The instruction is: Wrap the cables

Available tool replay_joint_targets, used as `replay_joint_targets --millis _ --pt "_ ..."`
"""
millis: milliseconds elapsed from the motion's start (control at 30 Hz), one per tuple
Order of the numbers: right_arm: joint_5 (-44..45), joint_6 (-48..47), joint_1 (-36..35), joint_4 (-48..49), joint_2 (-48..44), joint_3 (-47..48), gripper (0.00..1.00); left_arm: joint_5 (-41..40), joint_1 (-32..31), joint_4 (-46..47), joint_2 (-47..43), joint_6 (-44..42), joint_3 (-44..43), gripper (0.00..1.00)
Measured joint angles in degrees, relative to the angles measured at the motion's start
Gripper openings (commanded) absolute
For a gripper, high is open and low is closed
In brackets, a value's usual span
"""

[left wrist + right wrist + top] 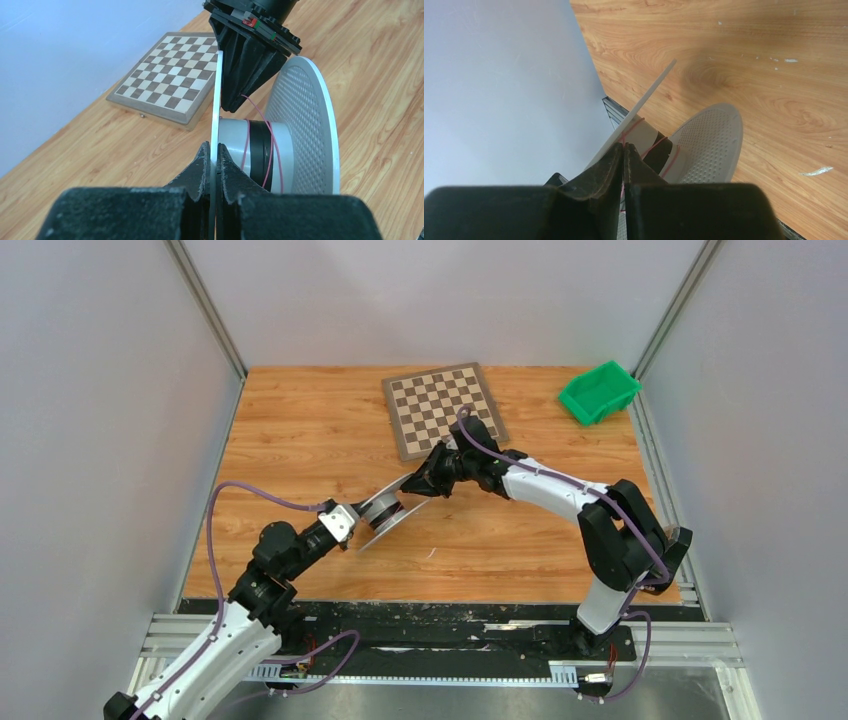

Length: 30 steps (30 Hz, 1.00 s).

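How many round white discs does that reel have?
2. One plain disc is pinched edge-on in the left gripper; the perforated disc sits across the hub. The right gripper dips between them, holding the red cable.

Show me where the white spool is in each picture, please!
Top view: the spool sits mid-picture, just below the chessboard.
Left wrist: the spool fills the middle and right, red wire on its hub.
Right wrist: the spool sits low, centre to right.
Shared landmark: the wooden table under it in all three.
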<state>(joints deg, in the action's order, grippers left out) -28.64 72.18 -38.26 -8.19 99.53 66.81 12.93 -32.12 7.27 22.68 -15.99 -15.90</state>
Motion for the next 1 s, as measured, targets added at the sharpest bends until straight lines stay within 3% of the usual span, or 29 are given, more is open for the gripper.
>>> replay_joint_targets --millis 367,733,1000 --pt "0.22 0.74 0.57 1.31 -0.76 -2.25 0.13 -1.03 -0.11 -1.84 1.57 0.04 -0.42 0.00" --pt "0.04 2.08 1.55 2.40 -3.85 -4.31 0.30 -3.56 -0.11 -5.44 2.21 0.04 -2.60 0.00" --pt "0.09 2.32 2.45 2.73 -4.94 -5.68 0.34 -4.57 -0.11 -6.25 2.34 0.35 -2.60 0.00"
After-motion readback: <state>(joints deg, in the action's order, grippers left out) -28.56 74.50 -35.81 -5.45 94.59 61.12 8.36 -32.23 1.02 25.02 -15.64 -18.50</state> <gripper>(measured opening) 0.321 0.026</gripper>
